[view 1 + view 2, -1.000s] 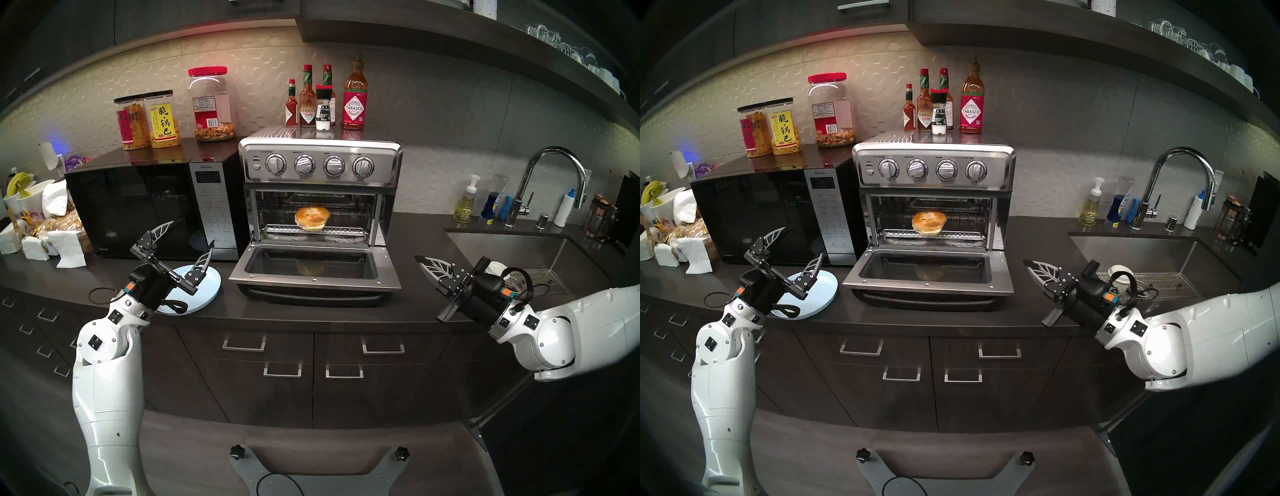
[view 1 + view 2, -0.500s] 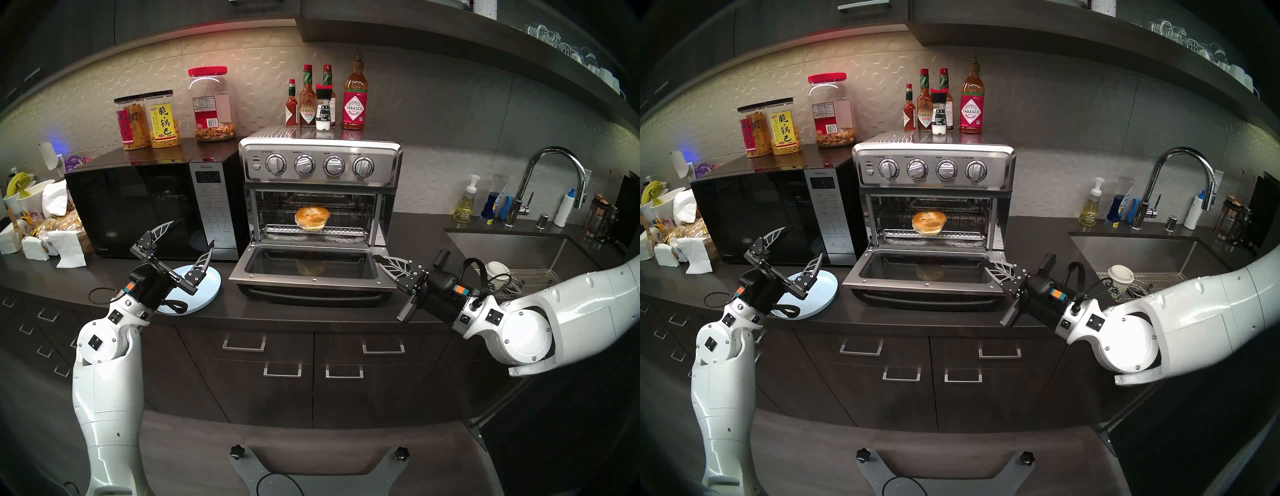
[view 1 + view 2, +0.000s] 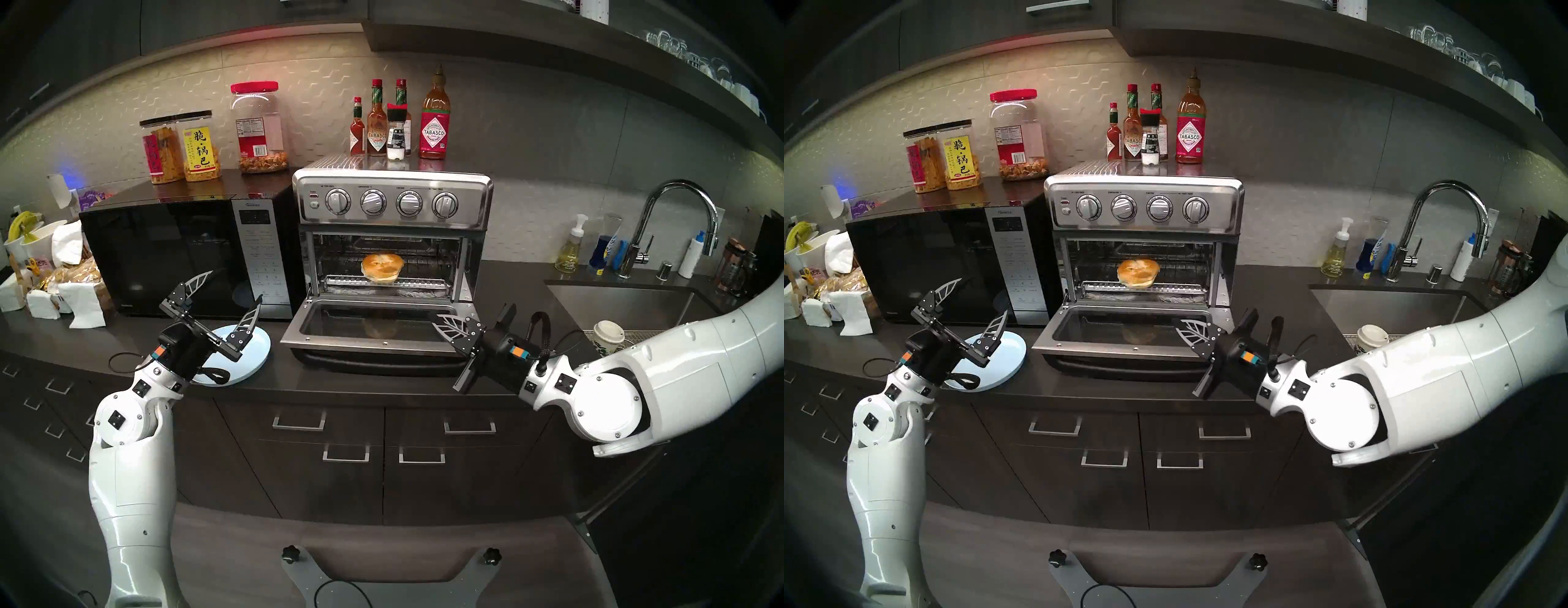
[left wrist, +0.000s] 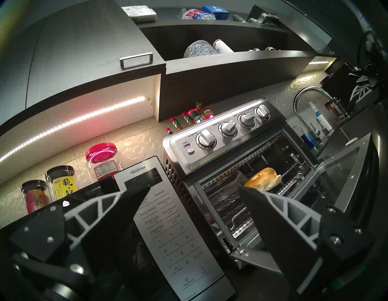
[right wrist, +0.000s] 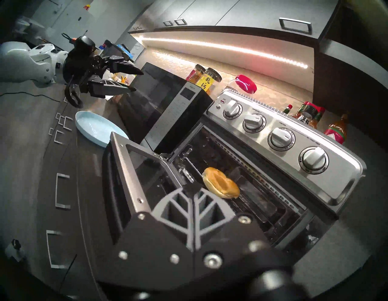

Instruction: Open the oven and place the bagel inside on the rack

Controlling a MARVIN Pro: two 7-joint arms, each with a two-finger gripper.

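The steel oven point(image 3: 394, 199) stands with its glass door point(image 3: 382, 327) dropped flat. Inside, the golden bagel point(image 3: 382, 266) lies on the wire rack point(image 3: 428, 261); it also shows in the right wrist view as the bagel point(image 5: 220, 182). My right gripper point(image 3: 435, 318) is shut on nothing and hovers over the door's front right corner, its tip pointing left. My left gripper point(image 3: 234, 286) is open and empty, raised above a pale blue plate point(image 3: 254, 352) left of the oven. From the left wrist, the bagel point(image 4: 263, 178) shows past one fingertip point(image 4: 249, 195).
A black microwave point(image 3: 178, 254) stands against the oven's left side, with snack jars point(image 3: 199, 148) on top. Sauce bottles point(image 3: 399, 123) stand on the oven. A sink point(image 3: 628, 305) with a paper cup point(image 3: 609, 335) and a faucet point(image 3: 679, 212) lies to the right.
My right arm has swept left from beside the sink to the open door's front right corner, its gripper staying shut. The left arm, the bagel and the door have not moved.
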